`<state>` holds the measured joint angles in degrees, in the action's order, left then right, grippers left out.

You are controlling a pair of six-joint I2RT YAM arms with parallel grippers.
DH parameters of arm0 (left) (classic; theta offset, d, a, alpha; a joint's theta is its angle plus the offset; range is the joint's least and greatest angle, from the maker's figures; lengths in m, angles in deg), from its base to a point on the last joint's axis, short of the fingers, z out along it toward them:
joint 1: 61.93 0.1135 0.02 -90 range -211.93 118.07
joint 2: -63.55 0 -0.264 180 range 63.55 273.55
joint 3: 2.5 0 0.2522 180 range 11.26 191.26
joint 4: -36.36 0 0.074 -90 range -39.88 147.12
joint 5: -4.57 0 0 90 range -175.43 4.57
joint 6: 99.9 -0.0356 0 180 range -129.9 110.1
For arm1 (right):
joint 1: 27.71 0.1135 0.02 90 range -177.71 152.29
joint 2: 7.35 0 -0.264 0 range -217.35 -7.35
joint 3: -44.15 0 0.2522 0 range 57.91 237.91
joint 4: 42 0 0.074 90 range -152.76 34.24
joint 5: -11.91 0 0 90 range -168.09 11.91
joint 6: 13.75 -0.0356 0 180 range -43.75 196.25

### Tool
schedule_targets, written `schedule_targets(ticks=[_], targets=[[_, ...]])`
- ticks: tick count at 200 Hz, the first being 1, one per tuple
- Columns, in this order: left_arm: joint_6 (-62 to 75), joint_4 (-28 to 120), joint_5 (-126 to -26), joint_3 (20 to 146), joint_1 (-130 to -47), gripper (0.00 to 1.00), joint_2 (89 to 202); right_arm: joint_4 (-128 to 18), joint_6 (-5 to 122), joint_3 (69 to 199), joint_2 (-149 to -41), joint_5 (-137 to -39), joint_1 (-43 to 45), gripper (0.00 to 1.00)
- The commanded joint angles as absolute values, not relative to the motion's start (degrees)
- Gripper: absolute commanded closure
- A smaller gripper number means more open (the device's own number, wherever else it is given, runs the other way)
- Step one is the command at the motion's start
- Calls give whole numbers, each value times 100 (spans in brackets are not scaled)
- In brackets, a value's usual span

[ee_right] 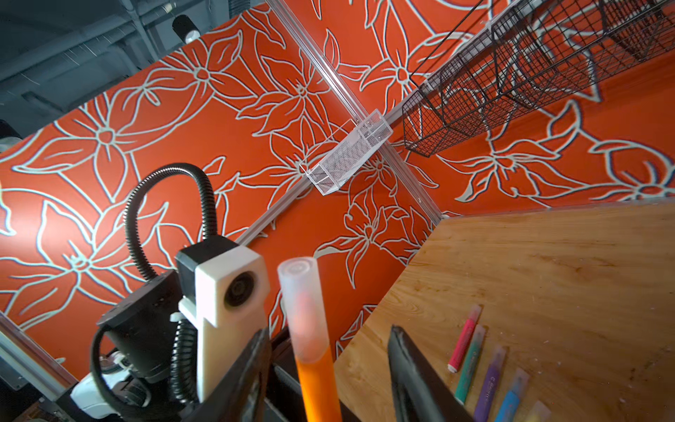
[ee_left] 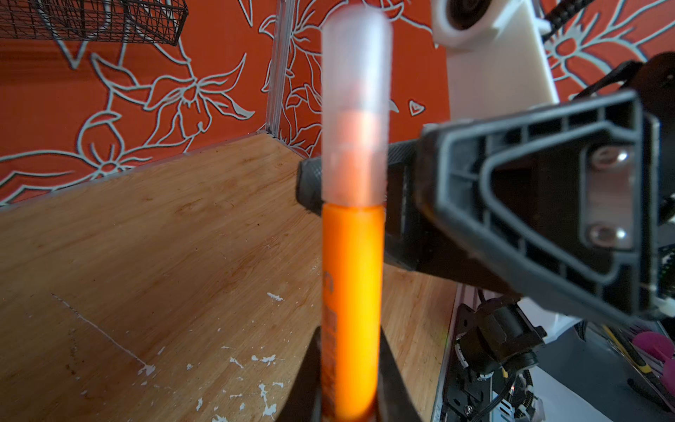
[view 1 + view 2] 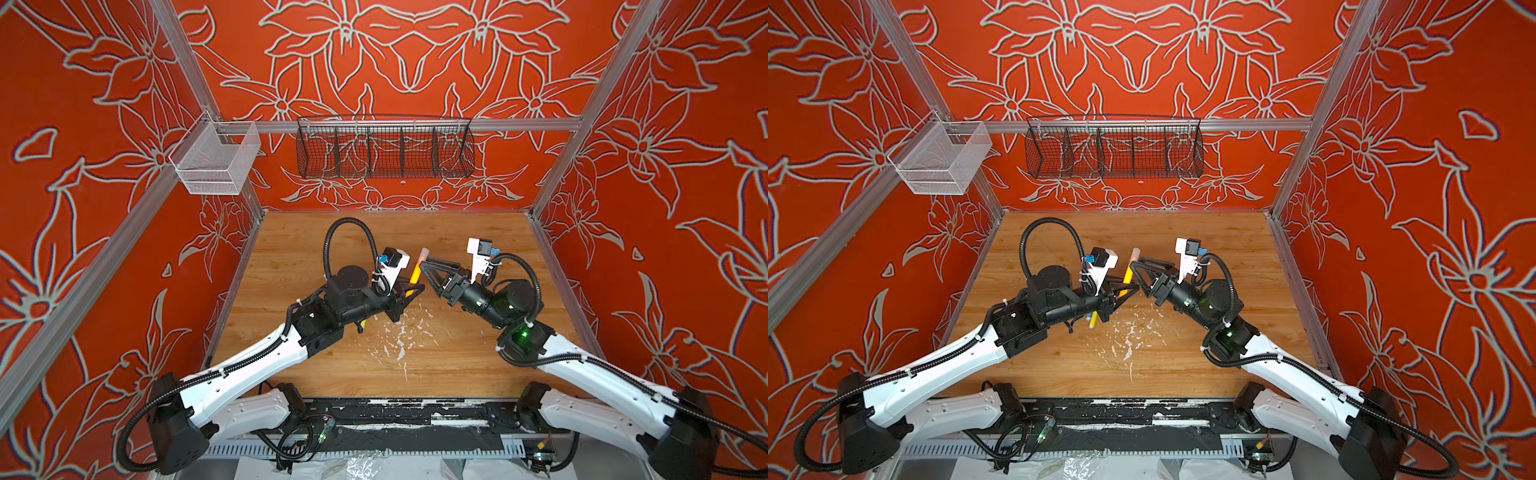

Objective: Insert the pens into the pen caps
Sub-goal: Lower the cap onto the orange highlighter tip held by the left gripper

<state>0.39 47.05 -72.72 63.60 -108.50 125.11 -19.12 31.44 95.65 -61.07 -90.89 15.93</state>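
My left tool (image 2: 350, 383) grips the orange pen (image 2: 352, 292), its cap (image 2: 354, 109) seated between the parted jaws of my right tool (image 1: 328, 334); capping looks done, so next I should draw that tool clear.

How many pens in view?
6. The orange pen is in the left tool; pink-red pen, green pen, purple pen, blue pen and yellow pen lie in a row on the table, yellow mostly cropped.

Left end effector (image 3: 413, 286) clamped, right end effector (image 3: 424, 266) jaws parted, arms angled inward
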Motion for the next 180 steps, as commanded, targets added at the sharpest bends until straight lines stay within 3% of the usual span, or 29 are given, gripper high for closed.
schedule_targets(ticks=[1, 20, 51, 146, 180], targets=[[-82, 4573, -7264, 6472, -10878, 100, 12520, -1847, 3343, 9510, -5697, -8936, 1617, 41], [-164, 4588, -7290, 6486, -10878, 100, 12551, -2023, 3493, 9565, -5471, -8869, 1624, 36], [-371, 4759, -7016, 6614, -10878, 100, 12672, -2636, 3578, 9868, -5404, -8554, 1615, 36], [-708, 4871, -6844, 6644, -10878, 100, 12723, -3160, 3481, 10799, -6382, -8896, 1610, 65], [-693, 4850, -6924, 6627, -10878, 100, 12688, -3144, 3458, 10731, -6426, -9007, 1617, 91]])
